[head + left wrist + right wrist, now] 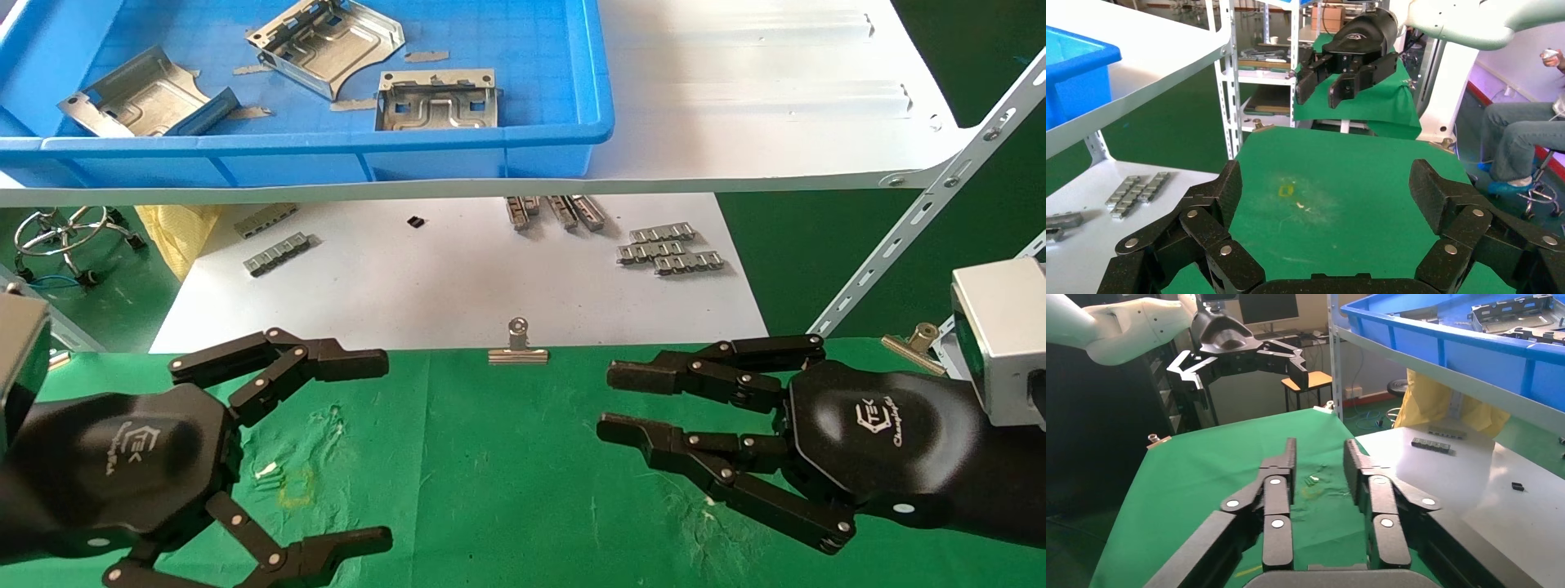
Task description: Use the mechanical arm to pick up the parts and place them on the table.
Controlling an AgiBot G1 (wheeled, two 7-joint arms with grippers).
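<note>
Three silver sheet-metal parts lie in a blue bin (564, 131) on the white shelf: one at the left (135, 102), one in the middle (327, 42), one at the front (437, 100). The green cloth table (490, 457) has a small yellow square mark (296, 487) on it. My left gripper (384, 449) hovers over the table's left side, wide open and empty; in its wrist view (1324, 190) only green cloth lies between the fingers. My right gripper (609, 400) hovers over the right side, open with a narrower gap, empty, as its wrist view (1318, 462) shows.
A white shelf (776, 122) overhangs the space behind the table. Below it a white sheet (458, 278) holds small grey ridged strips (670, 249). Silver binder clips (517, 347) grip the cloth's far edge. A slanted white strut (923, 212) stands at the right.
</note>
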